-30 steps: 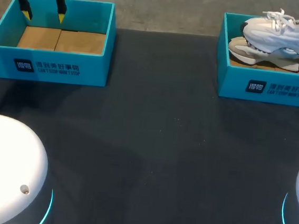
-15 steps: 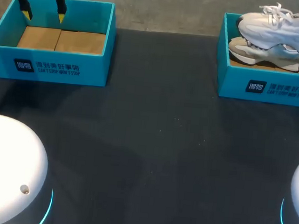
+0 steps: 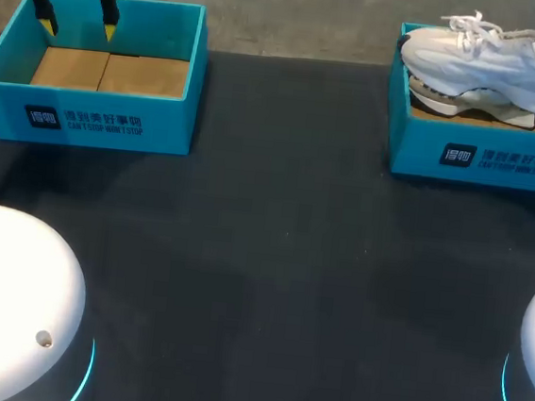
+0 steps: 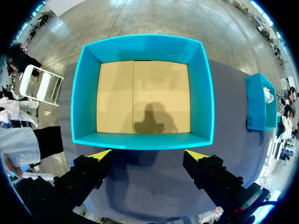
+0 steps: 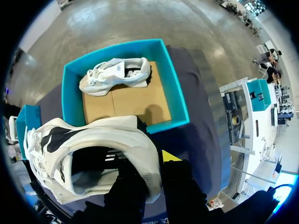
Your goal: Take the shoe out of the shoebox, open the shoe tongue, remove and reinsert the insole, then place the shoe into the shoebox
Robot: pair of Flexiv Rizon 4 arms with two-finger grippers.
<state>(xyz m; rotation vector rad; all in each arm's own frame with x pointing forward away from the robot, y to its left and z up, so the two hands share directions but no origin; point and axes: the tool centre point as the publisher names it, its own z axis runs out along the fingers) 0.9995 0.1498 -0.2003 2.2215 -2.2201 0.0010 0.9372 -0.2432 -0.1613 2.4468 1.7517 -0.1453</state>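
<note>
A white shoe [image 3: 489, 61] hangs over the right teal shoebox [image 3: 480, 159], toe toward the table's middle. In the right wrist view my right gripper [image 5: 152, 163] is shut on the heel collar of this shoe [image 5: 93, 158], one finger inside and one outside. A second white shoe [image 5: 117, 72] stands upright on the cardboard floor of the same box [image 5: 175, 100]. My left gripper [image 3: 77, 13] hovers open over the back edge of the left teal shoebox [image 3: 86, 117], which is empty. In the left wrist view the left gripper [image 4: 148, 155] holds nothing.
The two boxes stand at the far left and far right of the dark table [image 3: 271, 258]. The white bases of my arms [image 3: 11, 308] fill the near corners. From the left wrist, the right box [image 4: 259, 100] shows off to the side.
The right gripper has raised the shoe higher and carried it leftward over the right box. The left arm has not moved.
</note>
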